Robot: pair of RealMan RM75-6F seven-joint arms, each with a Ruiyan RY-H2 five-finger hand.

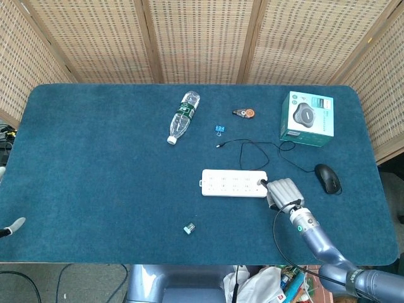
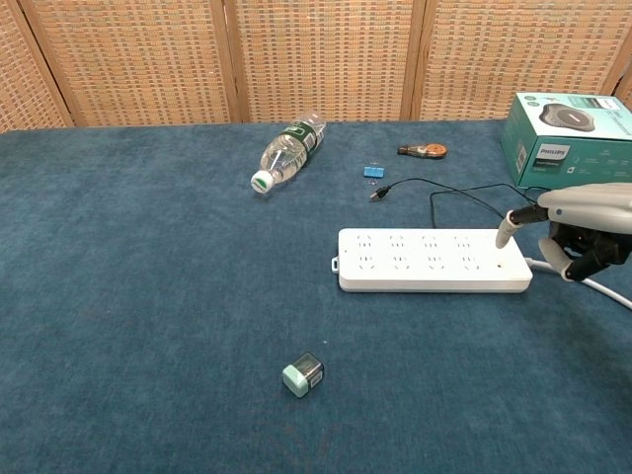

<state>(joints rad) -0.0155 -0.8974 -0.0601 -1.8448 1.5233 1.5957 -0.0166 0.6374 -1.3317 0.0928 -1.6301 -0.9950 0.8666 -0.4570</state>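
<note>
My right hand [image 1: 282, 191] hovers at the right end of the white power strip [image 1: 233, 183], palm down and holding nothing. In the chest view the right hand [image 2: 578, 227] stretches one fingertip [image 2: 506, 229] over the end of the power strip [image 2: 430, 260], while its other fingers curl above the white cord [image 2: 602, 286]. Whether the fingertip touches the strip is unclear. Of my left hand only two fingertips show, at the left edge of the head view, far from every object.
A plastic bottle [image 1: 183, 117] lies on its side at the back. A blue binder clip [image 1: 219, 129], a correction tape [image 1: 244, 113], a boxed device [image 1: 307, 118], a black mouse [image 1: 327, 178] with its looping cable [image 1: 252, 148], and a small green block [image 1: 189, 228] lie on the blue table [image 1: 95, 164].
</note>
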